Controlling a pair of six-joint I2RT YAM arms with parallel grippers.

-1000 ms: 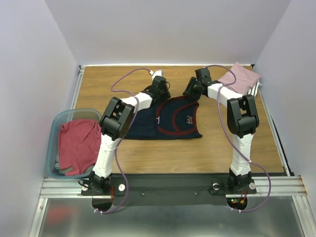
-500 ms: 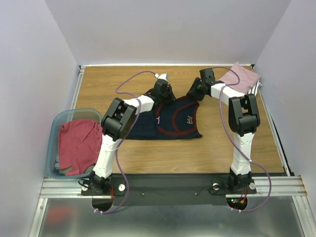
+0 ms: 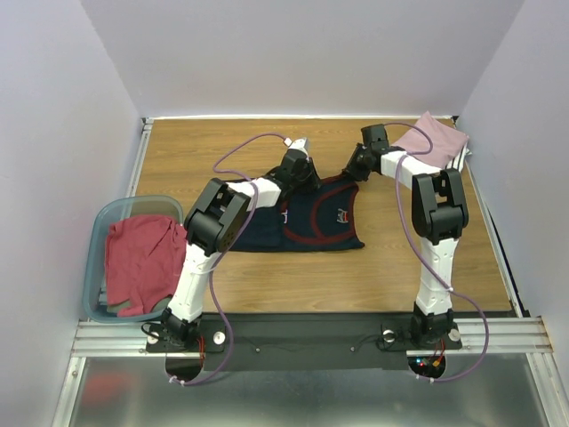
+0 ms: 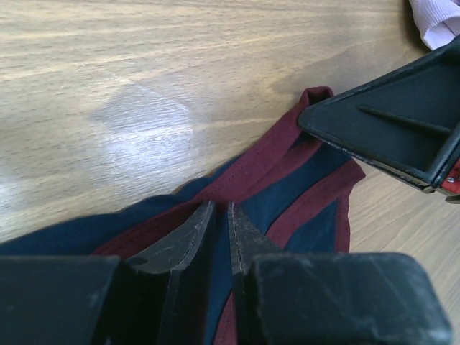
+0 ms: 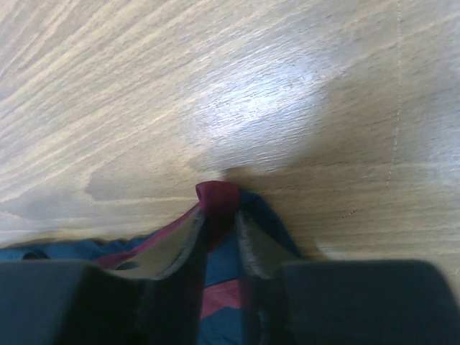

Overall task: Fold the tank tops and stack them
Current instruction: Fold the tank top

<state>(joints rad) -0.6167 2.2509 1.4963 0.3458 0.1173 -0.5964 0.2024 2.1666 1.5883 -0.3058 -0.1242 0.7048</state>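
The navy tank top [image 3: 311, 218] with maroon trim lies flat mid-table. My left gripper [image 3: 300, 172] is shut on its far left strap; the left wrist view shows the jaws [image 4: 221, 215] pinching navy and maroon cloth [image 4: 287, 194]. My right gripper [image 3: 358, 165] is shut on the far right strap; the right wrist view shows the maroon strap end [image 5: 217, 198] bunched between the fingers [image 5: 219, 223]. A dusty pink top [image 3: 433, 140] lies folded at the far right corner. A red top [image 3: 140, 260] fills the teal tub [image 3: 96, 236].
The teal tub sits off the table's left edge. A white cloth edge [image 3: 465, 158] peeks out under the pink top. Bare wood table [image 3: 204, 142] lies behind the jersey and in front of it [image 3: 356, 280]. Purple cables loop above both arms.
The left gripper has moved to the right along the jersey's far edge; the right one has barely moved.
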